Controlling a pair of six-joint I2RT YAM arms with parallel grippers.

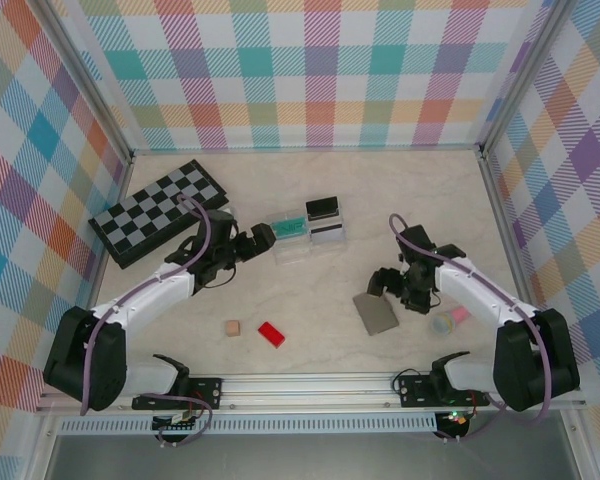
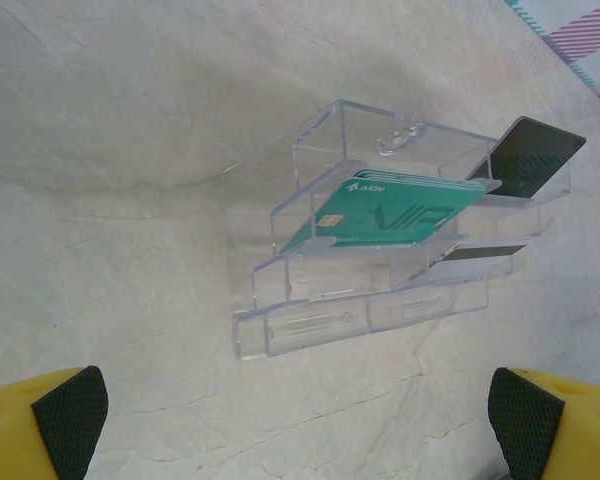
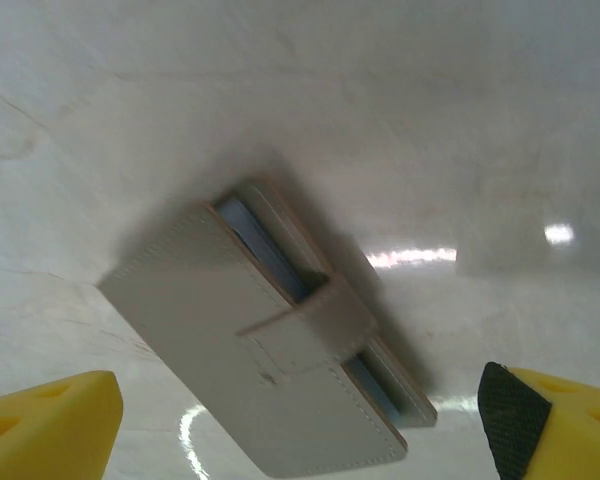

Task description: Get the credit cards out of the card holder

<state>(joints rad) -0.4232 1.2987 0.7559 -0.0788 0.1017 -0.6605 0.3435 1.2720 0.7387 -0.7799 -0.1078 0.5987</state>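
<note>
The holder [image 1: 376, 314] lies flat on the worktop [image 1: 310, 300] at about 4 o'clock from centre. It is folded shut with its tab [image 3: 310, 335] across the seam, so only a blue-grey sliver of its inside shows along the edge. The right end effector [image 1: 390, 287] hangs just above it on its 12 o'clock side, fingers spread wide and gripping nothing. I judge it is placed there to pin the holder or lift the flap. At 12 o'clock from centre is a clear tiered stand [image 2: 310, 320]. Propped in its steps are the teal card [image 2: 390, 215] on the middle tier, the black card [image 2: 535, 155] at its 2 o'clock, and the silver card [image 2: 480, 253] at its 4 o'clock (each tilted back, which leaves a top edge free to pinch). The left end effector [image 1: 263, 240] faces the stand from 9 o'clock, near but apart, jaws fully open and empty. Whether the holder has any card inside cannot be told while it is shut.
</note>
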